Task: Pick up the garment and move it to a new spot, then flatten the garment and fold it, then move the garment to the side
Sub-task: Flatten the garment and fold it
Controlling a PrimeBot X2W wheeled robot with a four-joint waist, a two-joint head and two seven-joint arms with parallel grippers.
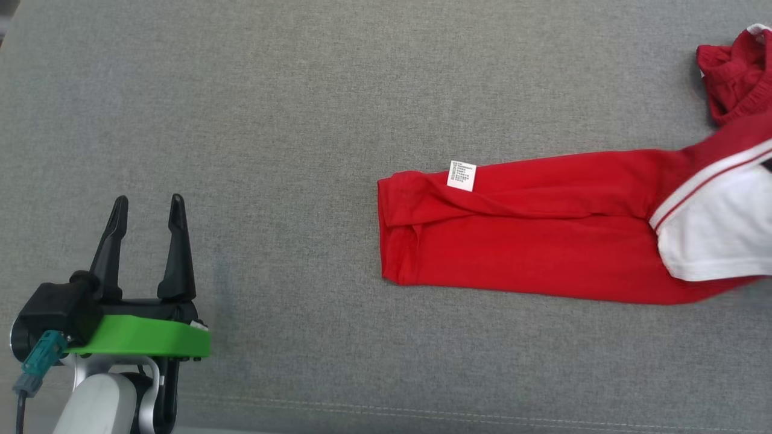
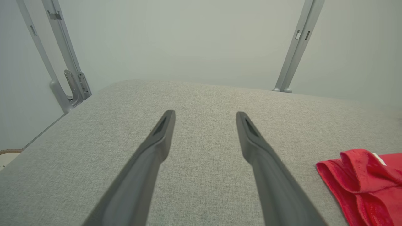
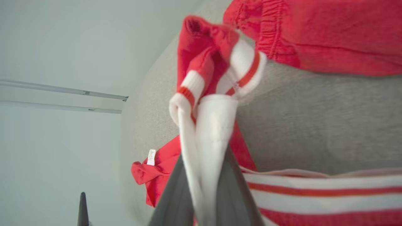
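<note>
Red-and-white soft cloth garment (image 1: 531, 241) lies along the grey woven surface (image 1: 271, 120), its small white label (image 1: 462, 176) too finely printed to read; left claw (image 1: 149, 199) spread, well apart; right claw (image 3: 204, 157) pinching its white fabric

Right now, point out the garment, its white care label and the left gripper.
garment (image 1: 518, 247): head view, on its flat red middle.
care label (image 1: 462, 176): head view, centre of the white tag.
left gripper (image 1: 149, 205): head view, midway between its open fingertips.
</note>
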